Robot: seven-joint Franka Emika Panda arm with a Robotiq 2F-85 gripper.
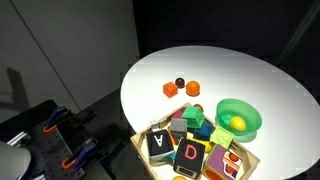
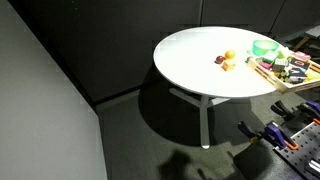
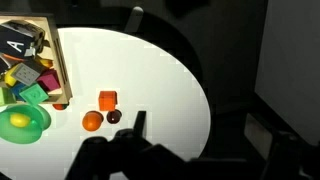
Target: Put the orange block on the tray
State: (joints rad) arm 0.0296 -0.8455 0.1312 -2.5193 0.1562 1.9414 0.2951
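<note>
The orange block [image 3: 107,98] lies on the white round table [image 3: 140,70], next to an orange ball [image 3: 92,121] and a small dark ball [image 3: 114,116]. It also shows in both exterior views [image 1: 171,89] [image 2: 226,66]. The wooden tray [image 3: 57,62] holds several coloured letter blocks; it sits at the table's edge [image 1: 138,139] [image 2: 272,73]. My gripper [image 3: 197,128] appears only in the wrist view, as two dark fingers spread wide and empty. It hangs high above the table's rim, off to the side of the block. Part of the arm shows at the bottom-left corner of the first exterior view.
A green bowl [image 3: 20,122] [image 1: 238,117] [image 2: 265,47] with a yellow object inside stands beside the tray. The floor around the table is dark. Black and orange clamps [image 1: 60,140] lie off the table.
</note>
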